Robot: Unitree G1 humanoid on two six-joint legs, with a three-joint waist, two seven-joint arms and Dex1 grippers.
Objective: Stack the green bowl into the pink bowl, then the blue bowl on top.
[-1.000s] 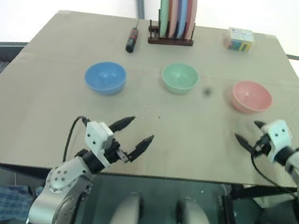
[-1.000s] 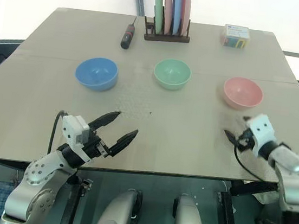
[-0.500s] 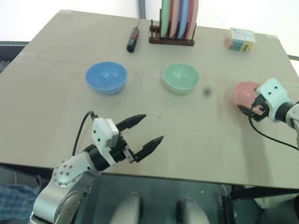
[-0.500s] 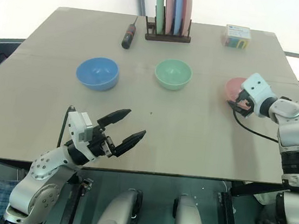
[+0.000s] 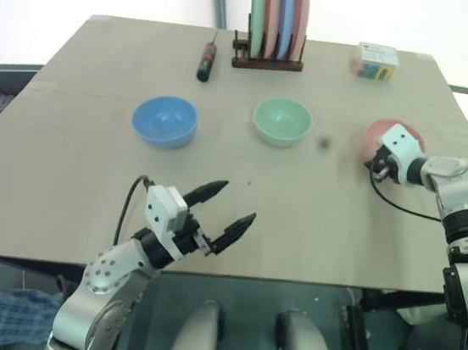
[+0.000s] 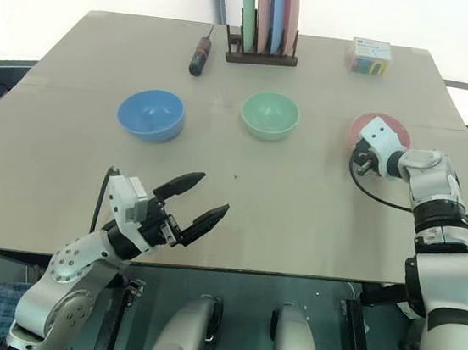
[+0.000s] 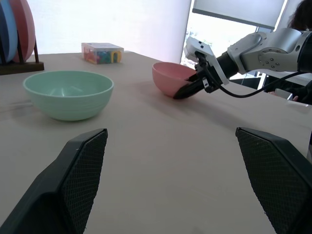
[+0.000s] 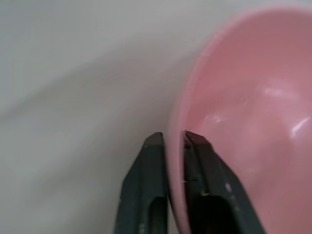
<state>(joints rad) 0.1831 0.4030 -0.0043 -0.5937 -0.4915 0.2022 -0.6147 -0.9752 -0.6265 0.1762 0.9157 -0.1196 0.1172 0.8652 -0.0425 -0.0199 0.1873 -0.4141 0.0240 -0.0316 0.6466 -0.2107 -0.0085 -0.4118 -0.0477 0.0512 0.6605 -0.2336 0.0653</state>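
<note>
Right tool [image 8: 168,139]: clenched on the near rim of the pink bowl [image 6: 387,125], one finger inside, one outside; bowl on the desk [image 6: 300,192], right end.
Left tool [image 5: 223,208]: spread wide, empty, above the near desk edge.
Green bowl [image 5: 281,121]: centre.
Blue bowl [image 5: 164,121]: left.

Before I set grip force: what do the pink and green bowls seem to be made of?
Pink bowl: likely smooth plastic; thin rim, soft glossy highlights inside, pinched between the right gripper fingers. Green bowl: same look, plain, even colour, slight sheen. Glazed ceramic can't be excluded.
</note>
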